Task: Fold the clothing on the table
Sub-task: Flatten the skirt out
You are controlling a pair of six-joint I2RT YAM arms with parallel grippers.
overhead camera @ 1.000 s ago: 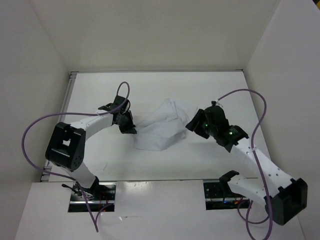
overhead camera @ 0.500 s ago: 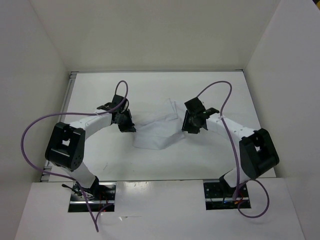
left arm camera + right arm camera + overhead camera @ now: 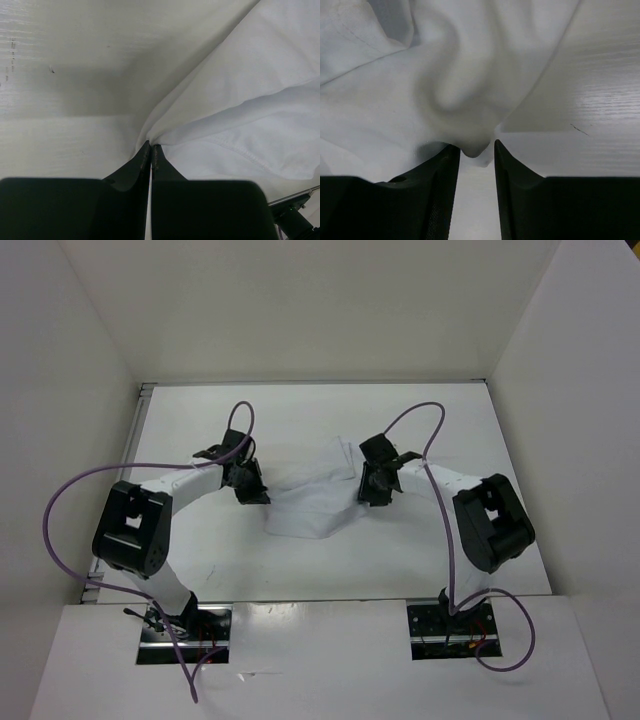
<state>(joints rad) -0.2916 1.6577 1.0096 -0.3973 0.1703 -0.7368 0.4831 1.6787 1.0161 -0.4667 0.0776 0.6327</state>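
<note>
Fold not begun: clothing [image 3: 315, 498] lies rumpled on the bench [image 3: 300, 410].

The clothing sits unfolded near the middle of the bench, between the two arms. The left hand [image 3: 151, 148] is pinched closed on its left edge. The right hand [image 3: 474, 146] has its jaws apart around a lobe of the right edge, not visibly squeezing it. No neat fold shows; in my judgement all folding is left. White cloth on white bench blurs the outline, and the garment's type cannot be told.
</note>
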